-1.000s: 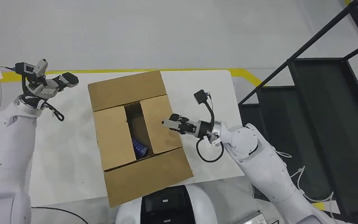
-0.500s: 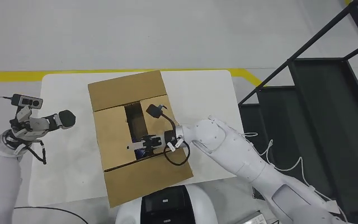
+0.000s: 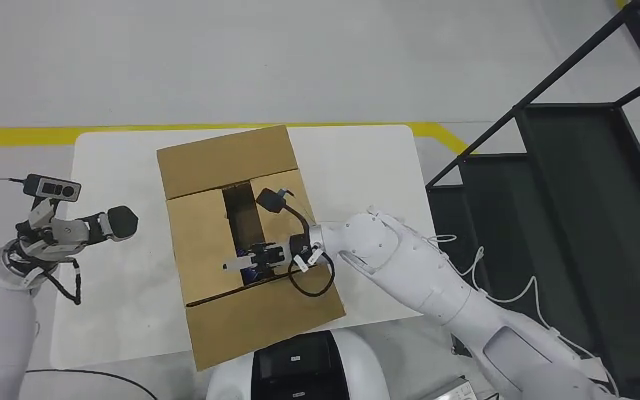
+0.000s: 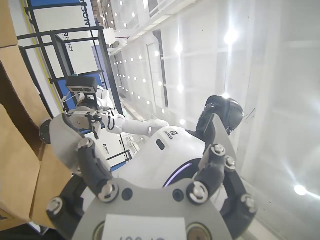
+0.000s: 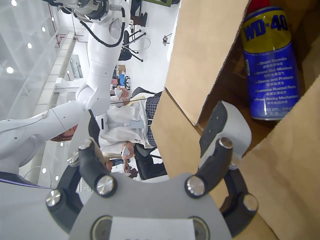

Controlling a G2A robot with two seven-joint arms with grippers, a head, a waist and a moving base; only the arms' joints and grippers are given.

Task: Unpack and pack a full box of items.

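A brown cardboard box stands mid-table with its inner flaps partly apart. Inside lies a blue spray can with a red cap, seen through the gap. My right gripper hangs over the near end of that gap, open, and its fingers straddle the edge of a flap without closing on it; in the wrist view the gripper has cardboard between its jaws. Just inside the table's left edge, my left gripper is open and holds nothing, well apart from the box.
The white table has bare strips to the left and right of the box. A black metal stair frame rises beyond the table's right side. A yellow floor line runs behind the table.
My right arm has swung from the box's right flap across to the near end of the opening, then crept slightly left. My left arm has moved from the far left corner toward the near side.
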